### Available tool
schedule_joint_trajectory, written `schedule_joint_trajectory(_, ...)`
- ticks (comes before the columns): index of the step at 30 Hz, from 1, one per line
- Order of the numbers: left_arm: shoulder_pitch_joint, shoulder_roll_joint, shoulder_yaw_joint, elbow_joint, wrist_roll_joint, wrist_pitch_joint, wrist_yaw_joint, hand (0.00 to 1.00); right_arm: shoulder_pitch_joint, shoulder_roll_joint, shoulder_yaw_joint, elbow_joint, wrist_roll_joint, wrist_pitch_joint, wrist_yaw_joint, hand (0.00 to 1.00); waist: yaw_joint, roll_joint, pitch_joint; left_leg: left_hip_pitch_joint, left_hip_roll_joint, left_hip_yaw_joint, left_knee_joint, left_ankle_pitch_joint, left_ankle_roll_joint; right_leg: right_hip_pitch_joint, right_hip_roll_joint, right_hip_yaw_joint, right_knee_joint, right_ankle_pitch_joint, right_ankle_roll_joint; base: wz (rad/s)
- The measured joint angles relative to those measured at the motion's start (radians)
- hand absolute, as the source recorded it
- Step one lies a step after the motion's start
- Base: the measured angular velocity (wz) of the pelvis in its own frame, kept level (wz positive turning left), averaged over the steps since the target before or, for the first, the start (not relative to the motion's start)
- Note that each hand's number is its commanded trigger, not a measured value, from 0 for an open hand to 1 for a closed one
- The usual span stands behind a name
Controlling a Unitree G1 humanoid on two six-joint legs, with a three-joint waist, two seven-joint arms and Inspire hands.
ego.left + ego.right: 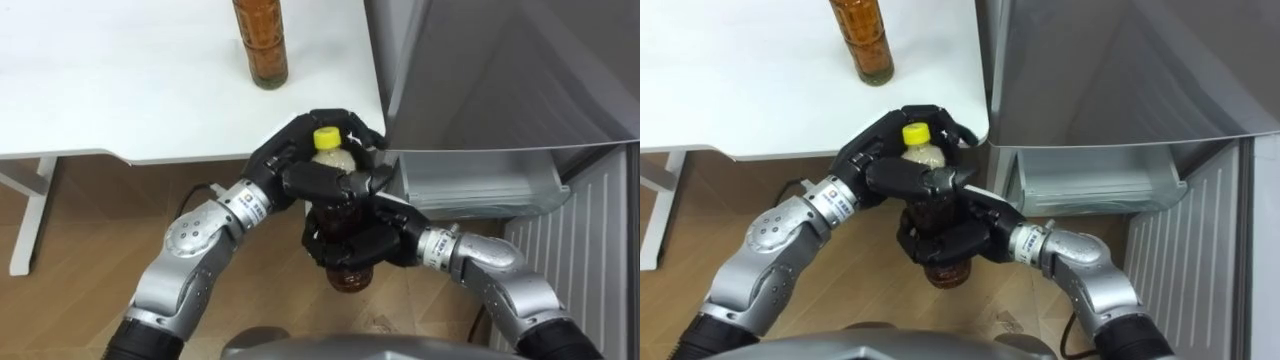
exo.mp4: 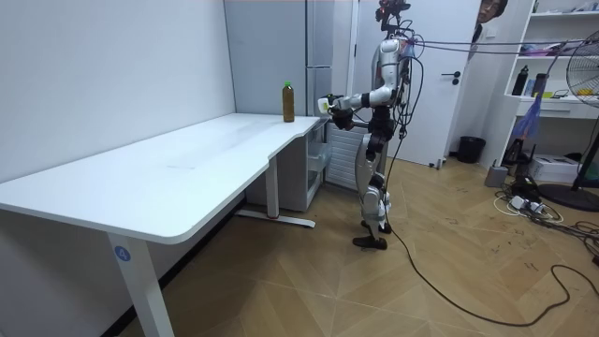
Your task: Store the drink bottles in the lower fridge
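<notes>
1. Bottle: robot hands cover most of it. What shows is the yellow cap, the pale neck and the dark base poking out below the fingers. The label is hidden.
2. Left robot hand comes in from lower left, with its fingers curled round the bottle's neck and shoulder, just under the cap.
3. Right robot hand comes in from lower right and is clamped round the bottle's lower body, below the left one. The two hands touch along the bottle.
4. The bottle is upright and off the table, in the air just past the table's near corner and above the wooden floor. It is left of the fridge.
5. Second bottle: amber, standing on the table near that corner, apart from both hands. The eye views cut off its top. In the room view it has a green cap.
6. Lower compartment of the fridge is open, showing a pale tray or shelf. I can't make out anything inside it.
7. Ribbed white panel at the right edge is cut off, and I can't tell what part it is.
8. In the room view the robot stands upright at the table's far end, in front of the fridge, holding the bottle out at waist height.
</notes>
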Motion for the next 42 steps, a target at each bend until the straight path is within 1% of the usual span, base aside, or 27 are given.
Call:
schedule_joint_trajectory(2,-0.001,-0.001,-0.003,-0.001,0.0,-0.013,0.0,0.0,0.0,0.0,0.006,0.0,0.0,0.01,0.0,1.0,0.0,0.0,0.0001,0.0,0.0,0.0,0.0,0.0,0.0,0.0,0.0,0.0,0.0,0.0,0.0,0.0)
schedule_joint_trajectory(4,-0.001,-0.003,-0.004,-0.001,0.0,-0.016,0.0,0.0,0.0,0.0,0.008,0.0,0.0,0.015,0.0,1.0,-0.001,0.0,0.0001,-0.001,0.0,0.0,-0.001,0.0,0.0,-0.001,0.0,-0.001,0.0,0.0,0.0,0.0)
schedule_joint_trajectory(12,-0.006,0.0,-0.001,-0.025,-0.001,-0.019,0.015,0.0,0.0,-0.01,0.019,0.0,-0.002,0.015,0.001,1.0,-0.002,0.0,-0.0002,0.001,0.0,0.001,0.0,0.0,0.0,0.001,0.0,0.0,0.0,0.0,0.0,0.0)
schedule_joint_trajectory(13,-0.006,-0.001,-0.002,-0.035,-0.001,-0.02,0.023,0.0,0.0,-0.016,0.024,0.0,-0.004,0.015,0.002,1.0,-0.002,-0.001,-0.0003,0.001,0.0,0.001,0.001,0.0,0.0,0.001,0.0,0.0,0.0,0.0,0.0,0.0)
schedule_joint_trajectory(18,-0.007,0.0,0.0,-0.053,-0.001,-0.04,0.032,0.0,0.0,-0.02,0.024,0.0,-0.01,0.015,0.003,1.0,-0.002,-0.001,-0.0002,0.004,0.0,0.001,0.001,0.0,0.0,0.004,0.0,0.0,0.0,0.0,0.0,0.0)
schedule_joint_trajectory(23,-0.007,0.011,0.02,-0.078,-0.003,-0.041,0.028,0.0,0.003,-0.025,0.024,0.0,-0.016,0.016,0.011,1.0,-0.002,-0.001,-0.0002,0.002,0.0,-0.003,0.003,0.0,0.0,0.006,-0.001,-0.002,0.002,0.0,0.0,0.02)
schedule_joint_trajectory(27,-0.007,0.015,0.075,-0.171,-0.035,-0.043,0.023,0.0,0.007,-0.026,0.021,-0.001,-0.019,0.017,0.025,1.0,-0.002,0.001,-0.0001,-0.001,-0.001,-0.012,0.003,0.0,0.0,0.006,0.0,-0.006,0.003,0.0,0.0,0.05)
schedule_joint_trajectory(29,-0.007,0.012,0.101,-0.218,-0.057,-0.055,0.022,0.0,0.012,-0.026,0.015,-0.001,-0.018,0.017,0.027,1.0,0.0,0.003,-0.0006,0.0,-0.001,-0.013,0.003,0.0,0.0,0.007,-0.001,-0.007,0.002,0.0,0.0,0.05)
schedule_joint_trajectory(31,-0.007,0.015,0.118,-0.264,-0.115,-0.071,0.024,0.0,0.025,-0.03,0.014,-0.002,-0.014,0.017,0.027,1.0,0.003,0.013,-0.0014,0.0,-0.002,-0.02,0.008,0.0,0.0,0.014,-0.001,-0.015,-0.001,0.0,0.0,0.1)
schedule_joint_trajectory(33,-0.008,0.014,0.128,-0.287,-0.144,-0.086,0.027,0.0,0.026,-0.035,0.015,-0.002,-0.014,0.017,0.027,1.0,0.003,0.024,-0.0001,-0.001,-0.003,-0.022,0.013,-0.001,0.001,0.015,-0.002,-0.015,-0.001,0.0,0.0,0.07)
schedule_joint_trajectory(34,-0.009,0.011,0.141,-0.304,-0.153,-0.089,0.028,0.0,0.028,-0.036,0.013,-0.002,-0.018,0.017,0.027,1.0,0.003,0.03,-0.0011,0.0,-0.003,-0.025,0.013,-0.001,0.001,0.018,-0.002,-0.02,-0.002,0.0,0.0,0.05)
schedule_joint_trajectory(35,-0.009,0.01,0.15,-0.315,-0.153,-0.089,0.028,0.0,0.03,-0.036,0.011,-0.002,-0.02,0.016,0.028,1.0,0.003,0.032,-0.0015,0.001,-0.003,-0.027,0.013,-0.001,0.001,0.02,-0.002,-0.023,-0.002,0.0,0.0,0.08)
schedule_joint_trajectory(37,-0.022,0.004,0.204,-0.367,-0.155,-0.094,0.027,0.0,0.035,-0.036,-0.009,-0.002,-0.037,0.016,0.05,1.0,0.005,0.037,-0.0012,0.001,-0.003,-0.03,0.014,-0.001,0.0,0.021,-0.001,-0.026,-0.002,0.0,0.0,0.05)
schedule_joint_trajectory(38,-0.03,0.004,0.216,-0.377,-0.156,-0.097,0.029,0.0,0.035,-0.037,-0.016,-0.002,-0.047,0.016,0.054,1.0,0.009,0.039,-0.0017,0.001,-0.003,-0.03,0.014,0.0,0.0,0.022,-0.001,-0.026,-0.002,0.0,0.0,0.0)
schedule_joint_trajectory(40,-0.04,0.005,0.251,-0.428,-0.173,-0.124,0.046,0.0,0.038,-0.051,-0.022,-0.002,-0.052,0.016,0.057,1.0,0.029,0.042,-0.001,0.012,-0.003,-0.028,0.009,0.0,0.0,0.031,-0.001,-0.026,-0.002,0.0,0.0,-0.04)
schedule_joint_trajectory(41,-0.04,0.005,0.259,-0.438,-0.185,-0.134,0.049,0.0,0.039,-0.054,-0.021,-0.002,-0.052,0.016,0.058,1.0,0.031,0.042,-0.0007,0.018,-0.003,-0.029,0.003,0.0,0.0,0.036,-0.001,-0.027,-0.003,0.0,0.0,0.0)
schedule_joint_trajectory(42,-0.041,0.004,0.282,-0.456,-0.196,-0.152,0.056,0.0,0.042,-0.056,-0.024,-0.002,-0.053,0.014,0.06,1.0,0.038,0.042,-0.0006,0.021,-0.003,-0.029,-0.003,0.0,0.0,0.042,-0.001,-0.031,-0.003,0.0,0.0,0.03)
